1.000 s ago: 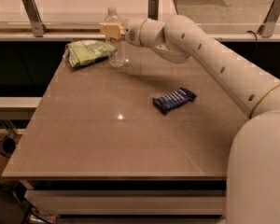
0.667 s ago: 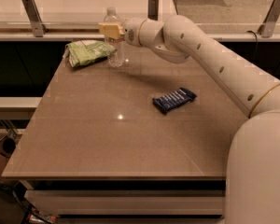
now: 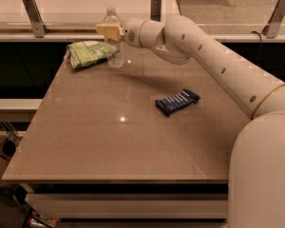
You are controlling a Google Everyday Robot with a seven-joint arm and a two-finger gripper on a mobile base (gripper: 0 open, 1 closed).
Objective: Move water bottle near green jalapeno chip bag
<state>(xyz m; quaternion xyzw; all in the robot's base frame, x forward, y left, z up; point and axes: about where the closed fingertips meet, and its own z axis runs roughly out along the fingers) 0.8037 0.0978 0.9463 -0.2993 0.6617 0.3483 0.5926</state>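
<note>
Far-left on the bench (image 3: 109,141), the gripper (image 3: 110,31) sat high on the water bottle (image 3: 116,53), beside the green jalapeno chip bag (image 3: 88,53); its clamping could not be told. Bottle seemed light, crushable: hold mid-body.

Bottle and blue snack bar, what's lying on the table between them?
Nothing: in the camera view that stretch of table is bare between bottle and bar. The gripper is at the bottle's upper part.

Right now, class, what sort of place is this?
Likely a robotics lab or workshop test area: a tan table, a long counter behind, a green chip bag and a snack bar. The claw is at the water bottle.
</note>
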